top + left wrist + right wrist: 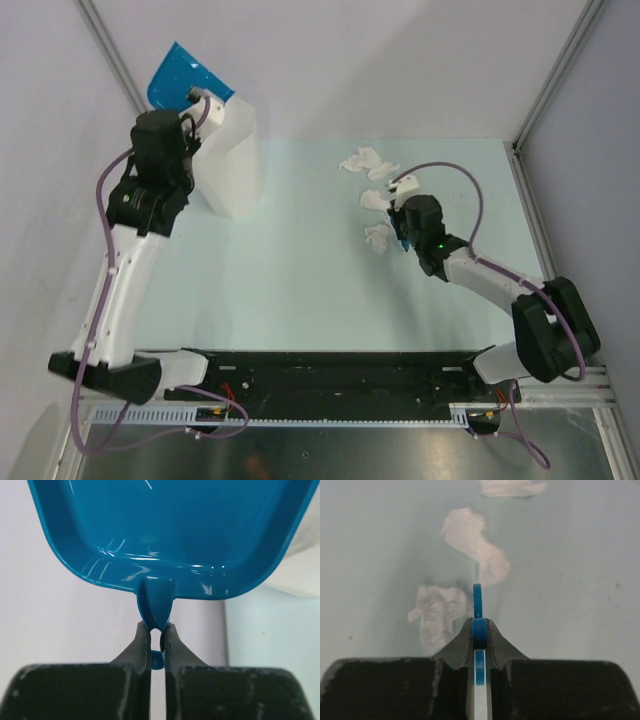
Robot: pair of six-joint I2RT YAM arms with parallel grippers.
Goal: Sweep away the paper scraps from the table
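Top external view puts the left hand (155, 629) up at the far left corner, pinched tight on the stub handle of the blue dustpan (182, 78), which hangs tilted by the top edge of the tall white bin (232, 165). Over on the right side, the right hand (480, 626) is clamped on a thin blue tool (477, 596) and sits low over the table (290, 280). Its wrist camera shows the paper scraps (378, 236) just ahead, three white wads strung in a loose line up the middle of the surface, the nearest right beside the tool's tip.
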